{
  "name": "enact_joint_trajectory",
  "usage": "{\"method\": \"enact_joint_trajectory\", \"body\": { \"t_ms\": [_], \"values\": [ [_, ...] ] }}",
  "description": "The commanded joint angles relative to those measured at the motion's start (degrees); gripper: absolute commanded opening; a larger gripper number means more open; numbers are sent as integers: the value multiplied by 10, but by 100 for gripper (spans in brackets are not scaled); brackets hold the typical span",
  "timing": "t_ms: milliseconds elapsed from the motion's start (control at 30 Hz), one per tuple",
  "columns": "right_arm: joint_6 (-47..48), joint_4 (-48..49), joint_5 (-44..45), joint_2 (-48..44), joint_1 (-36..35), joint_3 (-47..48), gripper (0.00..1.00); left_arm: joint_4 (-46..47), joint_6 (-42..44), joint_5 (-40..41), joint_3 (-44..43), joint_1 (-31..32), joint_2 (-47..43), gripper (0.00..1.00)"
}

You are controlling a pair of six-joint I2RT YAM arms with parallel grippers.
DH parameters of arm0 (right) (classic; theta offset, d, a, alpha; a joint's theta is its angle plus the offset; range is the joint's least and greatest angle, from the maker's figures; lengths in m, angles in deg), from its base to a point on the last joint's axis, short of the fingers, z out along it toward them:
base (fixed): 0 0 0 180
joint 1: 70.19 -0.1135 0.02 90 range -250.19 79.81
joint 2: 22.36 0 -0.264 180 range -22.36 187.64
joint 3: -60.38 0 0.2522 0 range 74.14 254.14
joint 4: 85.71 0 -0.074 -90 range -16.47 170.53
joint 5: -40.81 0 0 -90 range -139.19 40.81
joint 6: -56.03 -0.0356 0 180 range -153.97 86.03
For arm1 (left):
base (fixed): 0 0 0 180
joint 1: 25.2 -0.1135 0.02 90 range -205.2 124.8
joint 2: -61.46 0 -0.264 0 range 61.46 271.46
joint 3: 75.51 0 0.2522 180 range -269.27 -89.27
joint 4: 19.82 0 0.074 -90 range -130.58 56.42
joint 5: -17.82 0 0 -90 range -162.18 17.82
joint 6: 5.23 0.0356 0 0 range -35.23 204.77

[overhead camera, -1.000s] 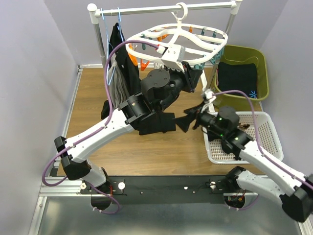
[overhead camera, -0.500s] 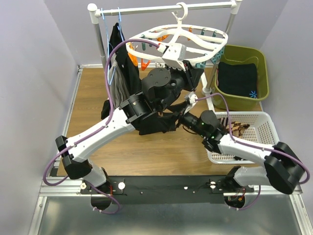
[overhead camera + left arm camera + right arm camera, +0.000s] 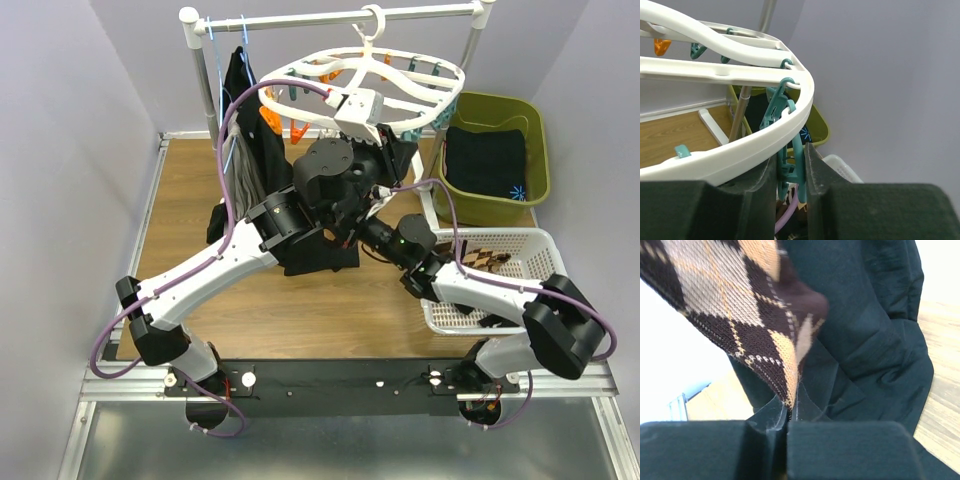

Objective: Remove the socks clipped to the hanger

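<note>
The white oval hanger [image 3: 440, 75] hangs from the rail, with orange and teal clips dangling from it. My left gripper [image 3: 791, 161] is raised under the hanger's right rim [image 3: 740, 150] and is shut on a teal clip [image 3: 799, 150]. The right gripper [image 3: 791, 407] has reached in below the hanger, at the middle of the top view [image 3: 365, 232]. It is shut on the lower edge of a brown diamond-patterned sock [image 3: 730, 295], which hangs down in front of a black garment [image 3: 875, 315]. The sock's top end is out of view.
Black garments [image 3: 250, 130] and thin blue hangers hang at the rail's left end. At the back right, a green bin [image 3: 535, 130] holds folded dark cloth [image 3: 485, 155]. A white basket [image 3: 545, 265] at the right holds patterned socks [image 3: 485, 262].
My right arm has swung left from the white basket to under the hanger, and its gripper has gone from open to shut on the diamond sock. The left gripper has stayed on the clip.
</note>
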Motion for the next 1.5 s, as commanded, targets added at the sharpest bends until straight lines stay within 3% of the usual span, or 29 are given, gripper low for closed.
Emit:
{"method": "enact_joint_trajectory", "body": {
  "t_ms": [0,133,167,433,700,867,933,967,1133,1333,1467],
  "values": [
    [-12,-32,27,-45,-5,-12,1,-20,-8,-32,0,14,-3,38],
    [-11,-64,53,-72,-5,-28,1,-39,-17,-31,16,14,-25,48],
    [-10,-69,54,-75,-5,-30,1,-41,-20,-31,21,15,-31,55],
    [-10,-86,63,-77,-6,-54,1,-89,-38,-27,48,18,-98,55],
    [-10,-124,49,-94,-6,-52,1,-140,-40,69,109,19,-162,52],
    [-16,-139,33,-113,-5,-59,1,-172,-29,107,120,20,-151,49],
    [-15,-145,30,-127,-5,-65,1,-192,-23,119,111,19,-131,52],
    [-15,-148,28,-131,-5,-66,1,-199,-10,127,106,19,-124,58],
    [-2,-173,16,-161,-5,-75,1,-239,18,127,54,12,-77,66],
    [9,-196,7,-191,-5,-88,1,-186,19,87,78,9,-110,65],
    [15,-209,11,-202,-5,-91,1,-184,7,91,97,7,-129,58]
  ]
}}
